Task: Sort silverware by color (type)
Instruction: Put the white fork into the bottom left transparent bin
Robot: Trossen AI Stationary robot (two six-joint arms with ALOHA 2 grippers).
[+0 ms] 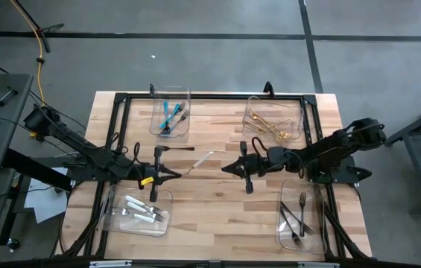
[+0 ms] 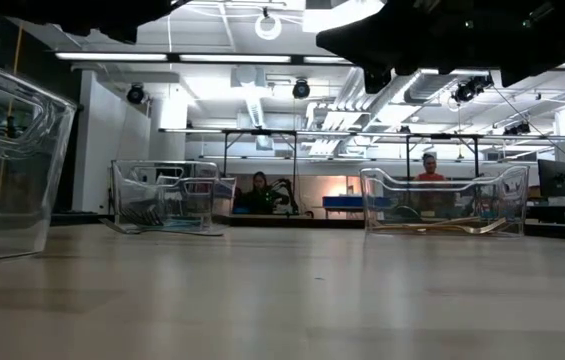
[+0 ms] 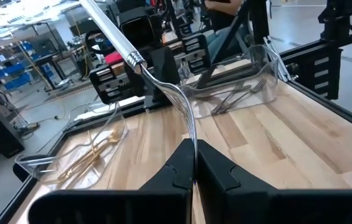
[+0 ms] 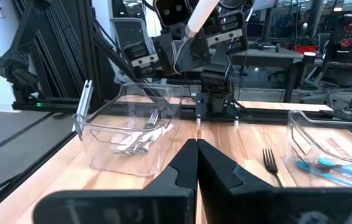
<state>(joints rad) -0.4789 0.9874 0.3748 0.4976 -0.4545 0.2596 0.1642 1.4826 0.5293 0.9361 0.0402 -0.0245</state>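
Between left gripper (image 3: 194, 163) fingertips, white-handled fork (image 3: 163, 81).

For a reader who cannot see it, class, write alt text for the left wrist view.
The left hand is shut on the tines of a white-handled fork, holding it up over the wooden table. Beyond it stand a clear bin of gold utensils and a clear bin of dark forks.
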